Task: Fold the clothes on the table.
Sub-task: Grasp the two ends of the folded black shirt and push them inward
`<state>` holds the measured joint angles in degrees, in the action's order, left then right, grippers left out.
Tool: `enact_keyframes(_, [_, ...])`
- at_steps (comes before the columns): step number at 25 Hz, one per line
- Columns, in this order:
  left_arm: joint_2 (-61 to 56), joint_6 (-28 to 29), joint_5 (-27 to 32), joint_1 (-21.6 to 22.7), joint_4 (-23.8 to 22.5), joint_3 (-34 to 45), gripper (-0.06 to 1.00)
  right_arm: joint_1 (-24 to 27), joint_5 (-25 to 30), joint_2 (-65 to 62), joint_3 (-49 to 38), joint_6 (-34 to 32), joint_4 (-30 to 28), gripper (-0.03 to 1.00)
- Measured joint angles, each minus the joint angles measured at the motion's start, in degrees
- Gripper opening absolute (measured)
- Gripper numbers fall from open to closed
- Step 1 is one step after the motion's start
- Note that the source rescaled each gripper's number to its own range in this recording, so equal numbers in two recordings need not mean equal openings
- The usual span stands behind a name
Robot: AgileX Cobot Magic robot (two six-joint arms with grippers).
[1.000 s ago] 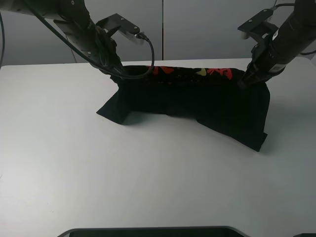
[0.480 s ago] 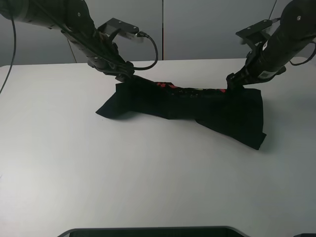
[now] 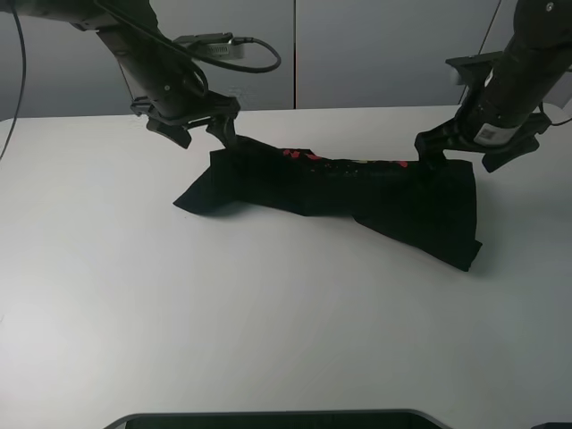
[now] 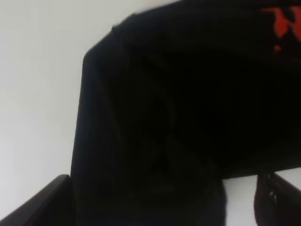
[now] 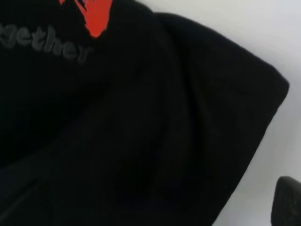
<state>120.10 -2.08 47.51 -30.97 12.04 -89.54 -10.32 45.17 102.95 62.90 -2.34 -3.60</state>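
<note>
I see a wide white table point(image 3: 268, 313). A black T-shirt point(image 3: 357, 192) lies on it in a long bunched band near the table's far edge, roughly midway between the left and right edges. Red and yellow print point(image 3: 299, 154) shows along the shirt's far fold. My left tool point(image 3: 198, 130) hangs over the shirt's far left corner, jaws spread wide, holding nothing. My right tool point(image 3: 466, 150) hangs over the far right corner, likewise spread and empty. The right wrist view shows grey lettering point(image 5: 44, 43) on the cloth.
</note>
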Motion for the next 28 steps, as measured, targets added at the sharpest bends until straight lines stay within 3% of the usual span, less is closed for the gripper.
enact_keyframes(16, [10.07, 4.53, -0.8, 0.1, 0.14, -1.02, 0.95, 0.0, 1.09, 0.0, 0.14, 0.0, 1.24, 1.0])
enact_keyframes(28, [10.29, 5.95, 1.15, 0.69, -1.44, -1.43, 0.95, 1.63, 0.16, 0.0, 0.14, -1.2, 3.21, 1.0])
